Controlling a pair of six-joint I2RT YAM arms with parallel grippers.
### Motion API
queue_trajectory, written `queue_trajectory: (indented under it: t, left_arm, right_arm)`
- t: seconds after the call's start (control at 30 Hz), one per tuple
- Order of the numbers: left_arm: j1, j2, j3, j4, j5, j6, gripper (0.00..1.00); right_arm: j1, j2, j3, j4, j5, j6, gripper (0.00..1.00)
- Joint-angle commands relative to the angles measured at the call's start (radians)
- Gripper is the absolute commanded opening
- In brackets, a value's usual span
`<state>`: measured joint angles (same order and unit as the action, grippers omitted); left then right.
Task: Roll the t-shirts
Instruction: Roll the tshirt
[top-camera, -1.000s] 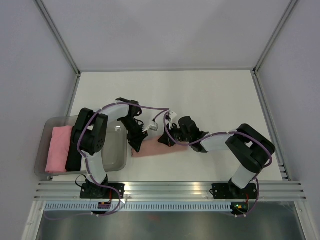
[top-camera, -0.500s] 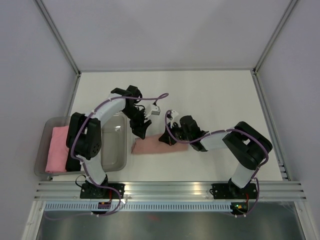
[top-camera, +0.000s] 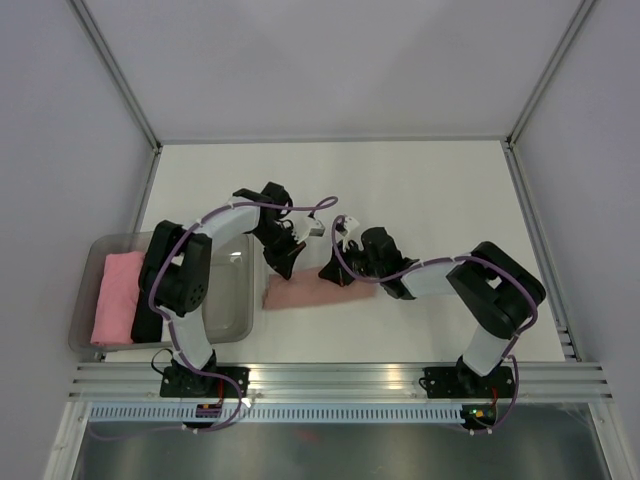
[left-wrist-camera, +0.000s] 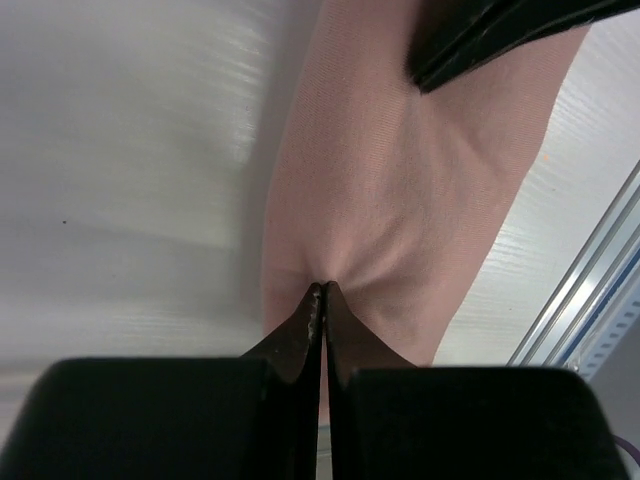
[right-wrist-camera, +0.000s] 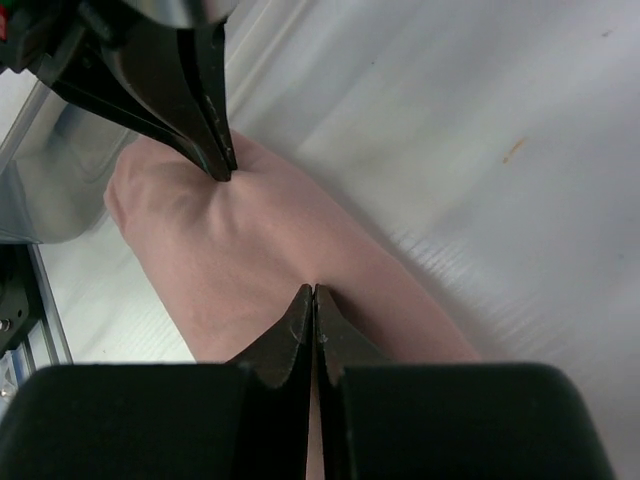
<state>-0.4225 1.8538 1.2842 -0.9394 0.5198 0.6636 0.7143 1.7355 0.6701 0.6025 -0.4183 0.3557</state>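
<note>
On the white table (top-camera: 420, 190), just right of the grey bin (top-camera: 228, 318), the salmon t-shirt (top-camera: 305, 295) is lying as a low roll between the arms. The left gripper (left-wrist-camera: 322, 290) is clenching a puckered fold at its left end. The right gripper (right-wrist-camera: 313, 290) is pressing closed tips mid-roll; whether it is nipping cloth I cannot tell. They are not pulling together: the left has only just closed after moving on its own, while the right has stayed nearly in place.
</note>
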Motion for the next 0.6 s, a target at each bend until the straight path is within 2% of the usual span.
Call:
queue_trajectory:
  t: [0.0,0.2,0.3,0.33,0.43,0.57]
  left_arm:
    - [0.004,0.013,-0.014,0.019,-0.055,-0.036,0.02]
    - [0.004,0.010,-0.016,0.024,-0.043,-0.052,0.02]
    - [0.004,0.007,-0.017,0.030,-0.047,-0.078,0.02]
    - [0.004,0.004,-0.020,0.031,-0.049,-0.084,0.02]
    - [0.004,0.007,-0.040,0.047,-0.078,-0.101,0.02]
    - [0.004,0.008,-0.069,0.068,-0.096,-0.110,0.02]
  right_arm:
    - [-0.030,-0.043,0.023,-0.038,0.004,-0.018,0.06]
    - [-0.067,-0.117,0.052,-0.173,0.001,-0.070,0.09]
    - [-0.069,-0.149,0.042,-0.187,0.004,-0.080,0.10]
    - [-0.070,-0.184,0.040,-0.213,0.024,-0.083,0.10]
    - [-0.072,-0.273,0.068,-0.329,0.093,-0.103,0.20]
    - [-0.084,-0.382,0.112,-0.527,0.244,-0.083,0.21]
